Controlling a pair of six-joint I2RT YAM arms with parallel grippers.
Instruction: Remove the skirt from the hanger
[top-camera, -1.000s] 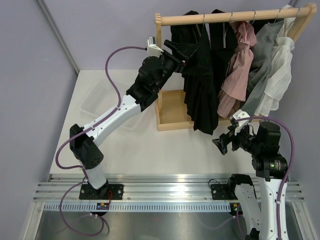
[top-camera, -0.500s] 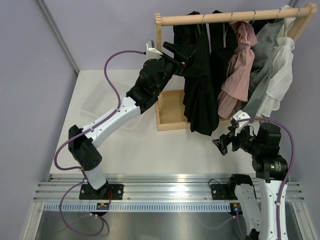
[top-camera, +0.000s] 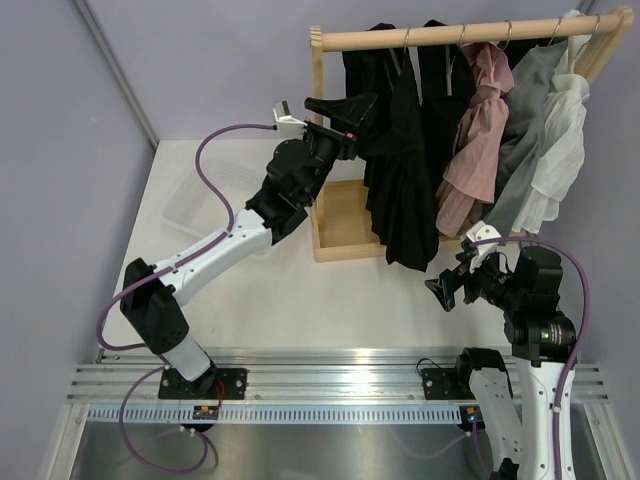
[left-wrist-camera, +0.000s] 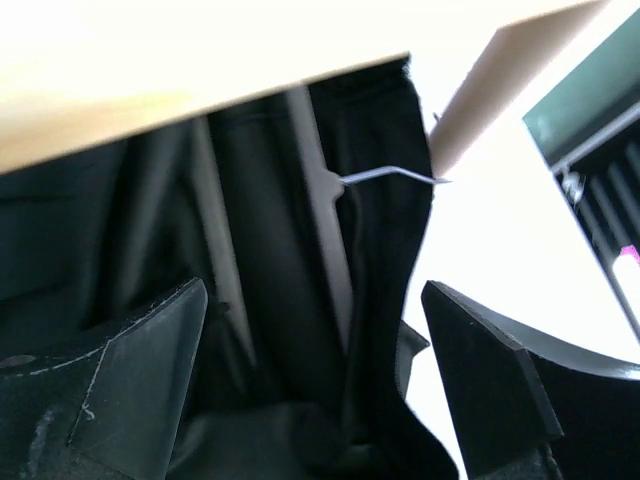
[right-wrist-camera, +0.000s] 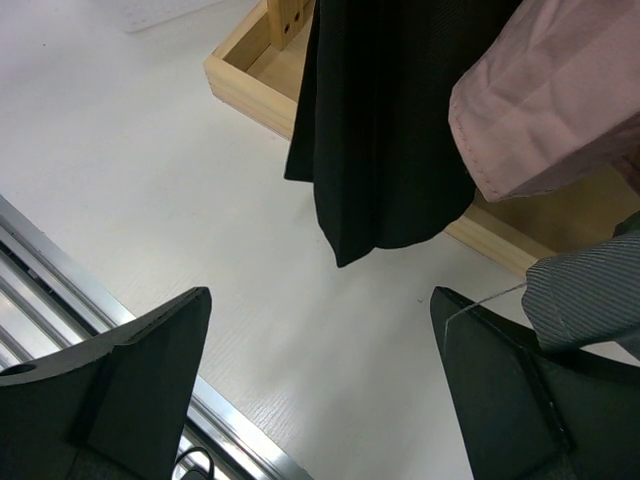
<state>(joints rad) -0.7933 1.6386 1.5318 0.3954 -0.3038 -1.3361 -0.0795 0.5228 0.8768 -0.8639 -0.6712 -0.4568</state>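
The skirt (top-camera: 400, 190) is the leftmost black garment on the wooden rail (top-camera: 450, 36), with flared folds. Its hanger's hook (top-camera: 406, 38) sits over the rail. My left gripper (top-camera: 345, 104) is open at the skirt's upper left edge. In the left wrist view the skirt (left-wrist-camera: 270, 300) lies between the open jaws of the left gripper (left-wrist-camera: 312, 300), with a grey hanger arm (left-wrist-camera: 330, 220) and a thin metal hook (left-wrist-camera: 390, 176) under the rail (left-wrist-camera: 150, 80). My right gripper (top-camera: 450, 286) is open and empty, low, near the skirt's hem (right-wrist-camera: 390, 130). It shows in the right wrist view (right-wrist-camera: 320, 300).
A longer black V-neck garment (top-camera: 445, 110), a pink one (top-camera: 475, 130), a grey one (top-camera: 525, 120) and a white one (top-camera: 560, 140) hang to the right. The rack's wooden base tray (top-camera: 345, 235) stands below. A clear plastic bin (top-camera: 190, 205) lies at the left.
My left arm has swung its wrist out to the left and turned the gripper more level against the skirt's top. The right arm has not moved.
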